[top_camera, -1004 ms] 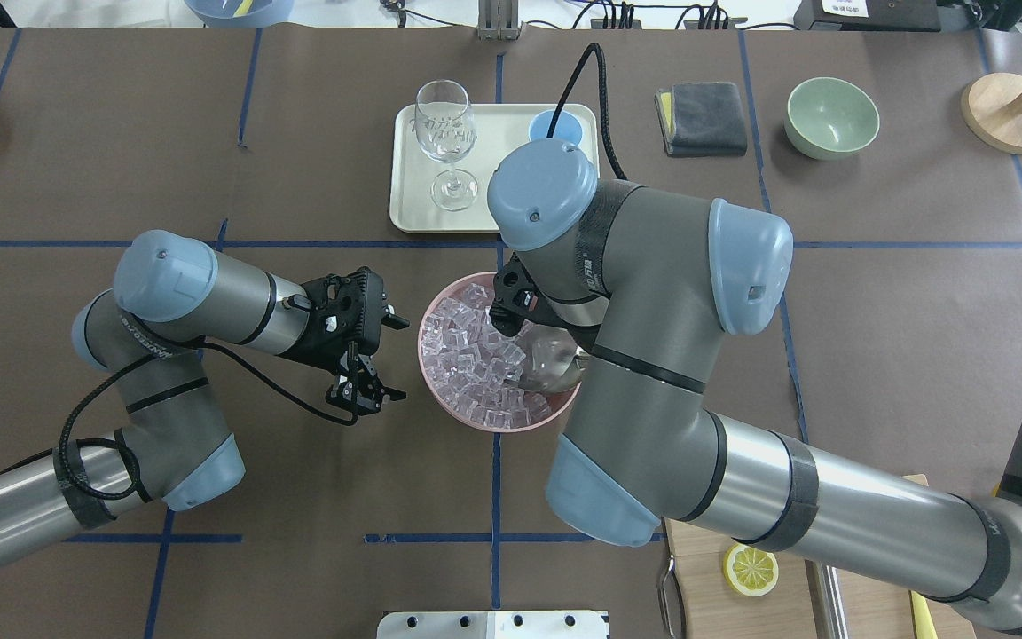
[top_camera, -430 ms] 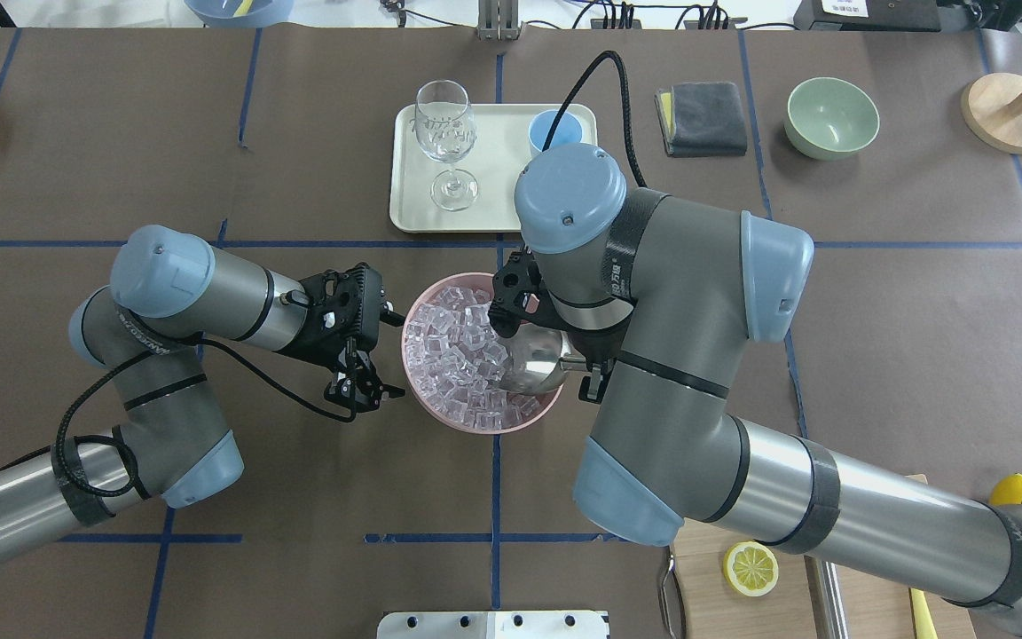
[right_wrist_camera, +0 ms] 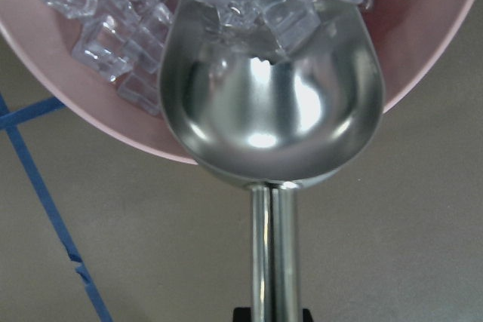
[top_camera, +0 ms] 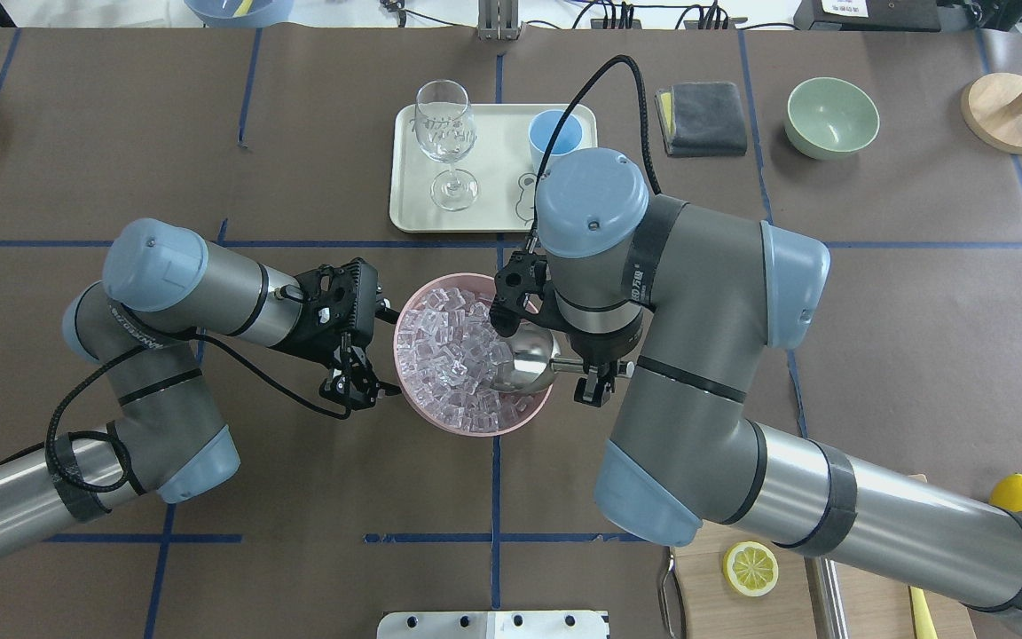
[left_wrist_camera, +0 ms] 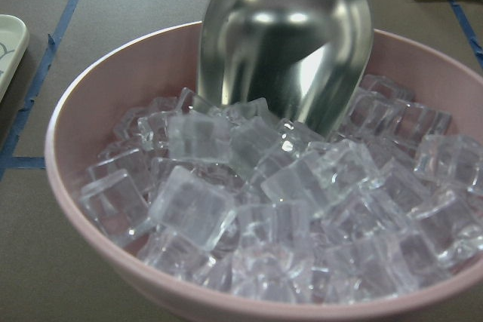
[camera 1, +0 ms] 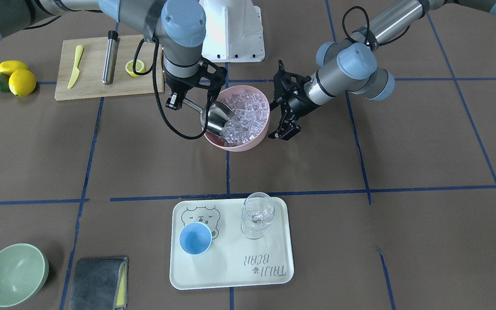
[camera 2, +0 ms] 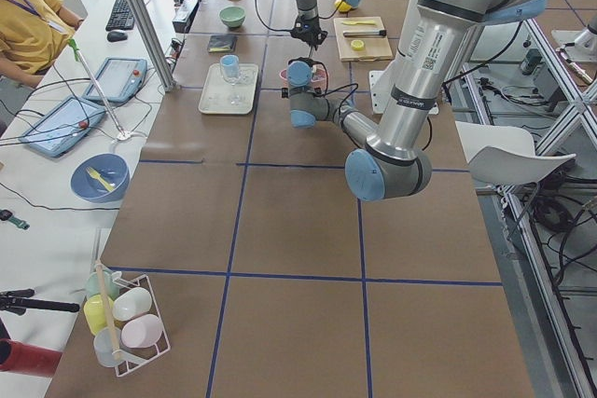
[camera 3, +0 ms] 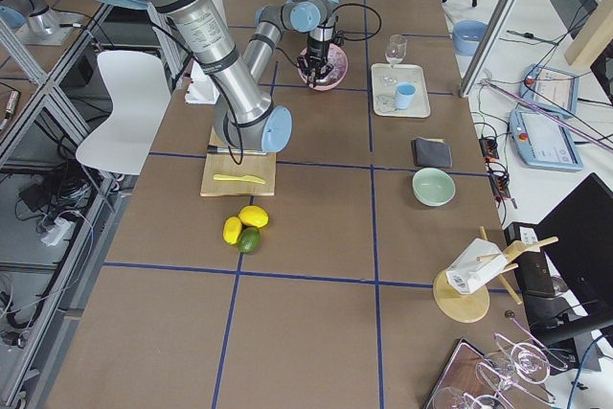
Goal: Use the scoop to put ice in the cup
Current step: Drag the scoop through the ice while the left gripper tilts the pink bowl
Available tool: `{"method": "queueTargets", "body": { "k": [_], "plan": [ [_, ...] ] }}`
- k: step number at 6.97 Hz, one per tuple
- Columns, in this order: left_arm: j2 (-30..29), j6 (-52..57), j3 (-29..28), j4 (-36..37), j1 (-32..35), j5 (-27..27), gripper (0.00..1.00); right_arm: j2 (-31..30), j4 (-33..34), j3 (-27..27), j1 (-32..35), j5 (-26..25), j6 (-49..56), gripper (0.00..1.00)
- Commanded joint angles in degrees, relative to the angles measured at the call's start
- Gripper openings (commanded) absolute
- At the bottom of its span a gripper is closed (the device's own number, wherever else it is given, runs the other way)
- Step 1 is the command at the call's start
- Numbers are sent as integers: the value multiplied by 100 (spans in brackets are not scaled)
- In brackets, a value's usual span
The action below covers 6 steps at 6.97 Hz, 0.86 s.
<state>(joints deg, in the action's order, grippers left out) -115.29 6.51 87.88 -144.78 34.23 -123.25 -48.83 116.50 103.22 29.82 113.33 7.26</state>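
Observation:
The steel scoop [top_camera: 524, 362] lies tilted over the right rim of a pink bowl [top_camera: 440, 410], its mouth dug into the ice [top_camera: 453, 342]. My right gripper [top_camera: 593, 380] is shut on the scoop's rod handle just outside the bowl. In the right wrist view, a few cubes sit at the lip of the scoop [right_wrist_camera: 268, 103]. My left gripper [top_camera: 385, 352] is open at the bowl's left rim, with both fingers just outside it. The light-blue cup [top_camera: 555, 133] stands empty on the cream tray [top_camera: 413, 213] beyond the bowl. The left wrist view shows the scoop [left_wrist_camera: 287, 43] against the ice [left_wrist_camera: 264, 209].
A wine glass [top_camera: 446, 133] stands on the tray, left of the cup. A grey cloth [top_camera: 702, 117] and a pale green bowl [top_camera: 831, 115] lie far right. A cutting board [camera 1: 93, 88] holds a steel cylinder [camera 1: 110, 62], a knife and a lemon half.
The pink bowl has slid left against my left gripper, which also backed left a little. The scoop has pushed left into the ice. The right arm's elbow swung right.

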Motion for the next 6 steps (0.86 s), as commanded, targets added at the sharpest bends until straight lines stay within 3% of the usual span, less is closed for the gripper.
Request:
{"method": "queueTargets", "body": {
  "k": [1, 2, 5, 6],
  "plan": [
    [76, 0, 71, 3, 146, -244, 100, -144, -364, 127, -2, 144, -190, 0],
    [85, -9, 54, 12, 146, -235, 100, -144, -373, 215, -11, 162, -373, 0],
    [85, 0, 63, 12, 163, -244, 100, -443, -1460, 216, -2, 294, -839, 0],
    [76, 0, 63, 20, 181, -252, 100, -434, -1507, 242, -11, 355, -1058, 0]
  ]
}}
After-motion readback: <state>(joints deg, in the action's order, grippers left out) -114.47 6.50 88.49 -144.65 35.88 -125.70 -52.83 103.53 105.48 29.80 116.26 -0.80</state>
